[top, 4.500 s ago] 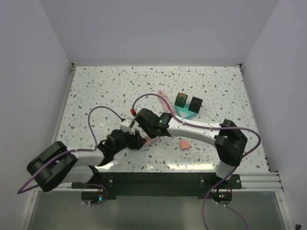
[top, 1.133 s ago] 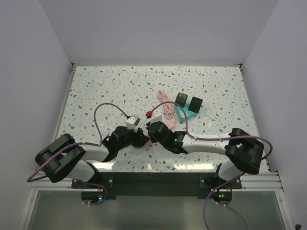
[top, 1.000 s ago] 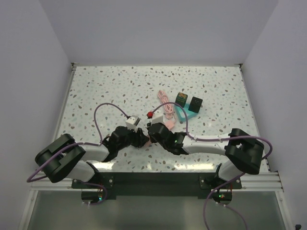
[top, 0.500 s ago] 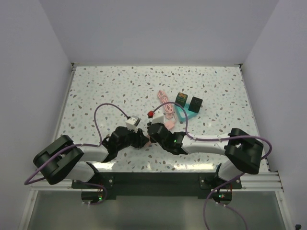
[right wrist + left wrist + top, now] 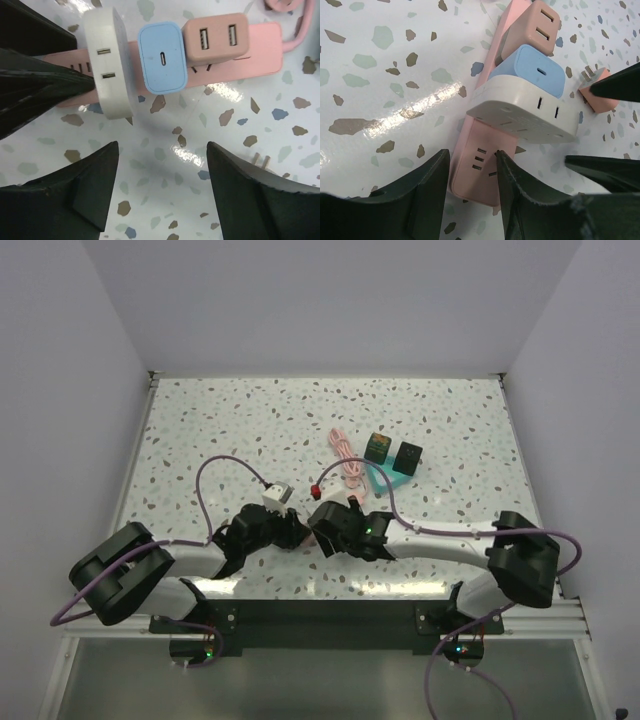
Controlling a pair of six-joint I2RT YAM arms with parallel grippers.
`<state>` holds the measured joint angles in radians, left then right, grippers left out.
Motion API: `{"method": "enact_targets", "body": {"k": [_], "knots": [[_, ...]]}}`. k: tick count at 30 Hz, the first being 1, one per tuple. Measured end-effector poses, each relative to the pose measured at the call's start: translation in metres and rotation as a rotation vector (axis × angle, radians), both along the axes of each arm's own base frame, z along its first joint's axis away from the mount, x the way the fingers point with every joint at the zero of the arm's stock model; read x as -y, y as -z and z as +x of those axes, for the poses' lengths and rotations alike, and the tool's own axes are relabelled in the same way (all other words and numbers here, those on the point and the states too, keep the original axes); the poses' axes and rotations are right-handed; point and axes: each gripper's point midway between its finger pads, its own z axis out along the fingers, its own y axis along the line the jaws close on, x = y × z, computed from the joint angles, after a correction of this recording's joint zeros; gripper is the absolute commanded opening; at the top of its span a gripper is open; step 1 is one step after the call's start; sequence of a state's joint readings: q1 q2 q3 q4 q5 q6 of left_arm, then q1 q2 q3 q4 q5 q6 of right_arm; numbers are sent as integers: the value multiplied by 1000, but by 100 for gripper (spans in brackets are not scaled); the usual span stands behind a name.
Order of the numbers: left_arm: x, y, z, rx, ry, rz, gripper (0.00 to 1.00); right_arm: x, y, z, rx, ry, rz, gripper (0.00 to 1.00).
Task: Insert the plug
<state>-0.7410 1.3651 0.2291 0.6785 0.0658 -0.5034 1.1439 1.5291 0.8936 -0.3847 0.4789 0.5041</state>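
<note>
Item: plug (image 5: 520, 112), off-white, sat flat across the pink power strip (image 5: 260, 50) hard beside the blue charger (image 5: 535, 70), seemingly home; left gripper (image 5: 472, 156) pinching the strip's end, right gripper (image 5: 162, 147) spread wide, empty; little left, I'd say.

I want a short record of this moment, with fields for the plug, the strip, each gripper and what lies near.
plug: off-white plug sits across the pink strip and looks pushed in; prongs hidden
neighbours: blue charger right beside it, then a tan USB charger
left gripper: shut on the strip's end
right gripper: open over the table, holds nothing
loose: small orange block with prongs, on the table, apart from the strip
</note>
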Motion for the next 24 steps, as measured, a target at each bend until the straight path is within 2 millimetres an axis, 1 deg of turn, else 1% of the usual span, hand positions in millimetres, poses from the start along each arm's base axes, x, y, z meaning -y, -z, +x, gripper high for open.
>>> {"method": "enact_targets", "body": {"k": [2,3,6,7,9,10,11,13,14,16,20,22,24], "knots": [[0,0,0,1,-2,0,47,2,-21,0,24,-7,42,79],[0,0,0,1,-2,1,47,2,-37,0,47,-8,80,82],[-2,-1,0,0,-7,5,48,10,-71,2,103,8,155,84],[-4,-2,0,2,-13,11,49,14,-80,3,115,18,174,85],[-9,-2,-1,4,-21,26,54,29,-88,9,129,59,204,85],[-11,-4,-2,7,-24,31,60,39,-87,13,131,86,206,85],[-12,-6,-3,12,-26,33,64,52,-82,17,128,120,207,86],[-14,-13,-3,27,-31,24,69,75,-66,19,106,174,182,88],[-15,-20,-3,40,-33,12,73,90,-55,19,93,208,164,89],[-15,-31,-3,63,-36,-10,76,105,-38,13,59,233,129,92],[-16,-57,-4,119,-40,-64,79,118,-15,5,-3,258,109,92],[-17,-65,-5,135,-42,-80,79,121,-8,4,-26,272,109,92],[-18,-68,-6,141,-43,-87,79,124,-1,2,-43,281,108,93]]}}
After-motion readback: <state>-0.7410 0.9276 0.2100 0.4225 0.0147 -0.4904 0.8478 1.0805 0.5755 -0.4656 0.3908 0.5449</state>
